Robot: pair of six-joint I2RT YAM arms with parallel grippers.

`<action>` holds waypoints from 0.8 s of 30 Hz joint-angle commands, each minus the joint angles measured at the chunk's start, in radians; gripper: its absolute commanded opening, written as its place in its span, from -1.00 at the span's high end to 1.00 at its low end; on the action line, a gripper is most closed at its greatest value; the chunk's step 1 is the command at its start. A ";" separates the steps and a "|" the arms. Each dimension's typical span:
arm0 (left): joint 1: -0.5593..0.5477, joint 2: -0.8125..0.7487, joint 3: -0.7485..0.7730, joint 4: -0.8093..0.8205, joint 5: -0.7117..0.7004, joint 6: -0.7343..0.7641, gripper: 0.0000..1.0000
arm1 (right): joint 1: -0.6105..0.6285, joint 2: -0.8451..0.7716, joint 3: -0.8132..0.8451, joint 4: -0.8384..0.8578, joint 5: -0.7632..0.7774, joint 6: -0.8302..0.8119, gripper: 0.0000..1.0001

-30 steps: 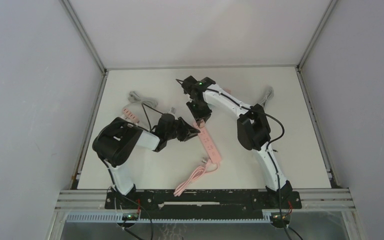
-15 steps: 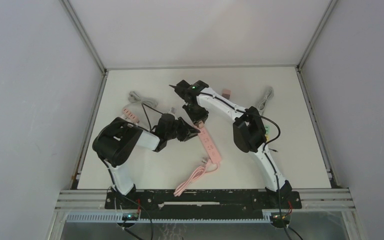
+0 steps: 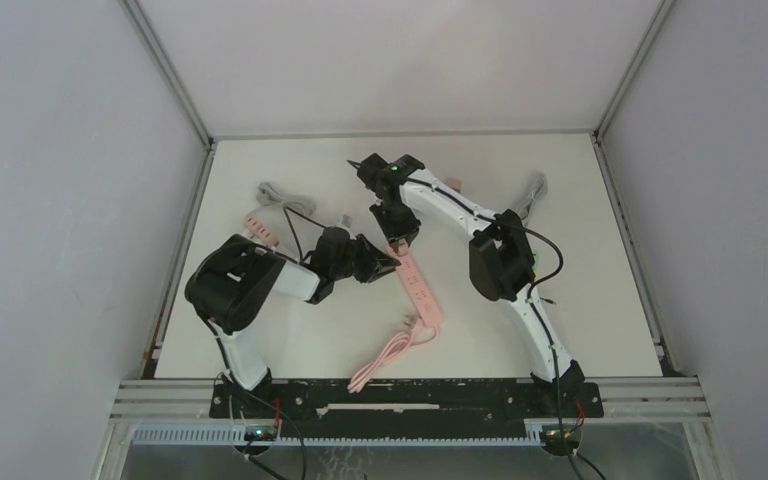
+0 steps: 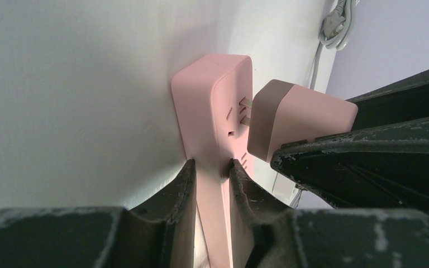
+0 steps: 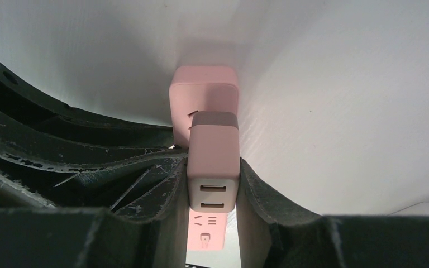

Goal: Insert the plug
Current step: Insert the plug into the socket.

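Note:
A pink power strip (image 3: pixel 422 290) lies slantwise on the white table. My left gripper (image 3: pixel 388 265) is shut on its far end; in the left wrist view both fingers (image 4: pixel 187 178) press the strip's (image 4: pixel 212 111) sides. My right gripper (image 3: pixel 398 240) is shut on a pink plug (image 5: pixel 213 162), a block with two USB ports facing the camera. The plug (image 4: pixel 296 120) hangs tilted at the strip's end socket. Its two metal prongs (image 4: pixel 246 110) reach the strip's face, and a gap shows between the plug body and the strip (image 5: pixel 204 92).
The strip's pink cord (image 3: pixel 385 355) coils toward the near edge. A second pink strip (image 3: pixel 260 225) and a grey cable (image 3: pixel 278 193) lie at the back left. Another grey cable (image 3: pixel 533 190) lies at the back right. Walls enclose the table on three sides.
The right arm's wrist swung slightly left and came back, with the plug staying at the strip's far end. The left arm and the strip have not moved.

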 commanded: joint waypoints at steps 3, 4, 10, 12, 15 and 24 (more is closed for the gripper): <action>-0.052 0.062 0.012 -0.057 -0.055 0.020 0.61 | 0.046 0.126 -0.041 0.103 -0.023 0.003 1.00; -0.052 0.063 0.011 -0.057 -0.055 0.020 0.61 | 0.057 0.126 -0.045 0.104 -0.016 -0.009 1.00; -0.052 0.061 0.010 -0.057 -0.055 0.022 0.61 | 0.018 0.077 -0.136 0.169 -0.039 0.023 1.00; -0.052 0.059 0.009 -0.056 -0.056 0.022 0.62 | -0.019 0.033 -0.190 0.207 -0.036 0.059 1.00; -0.052 0.060 0.010 -0.057 -0.056 0.022 0.62 | -0.048 0.014 -0.221 0.239 -0.033 0.074 1.00; -0.054 0.055 0.007 -0.057 -0.058 0.025 0.62 | -0.031 0.041 -0.189 0.267 -0.044 0.052 1.00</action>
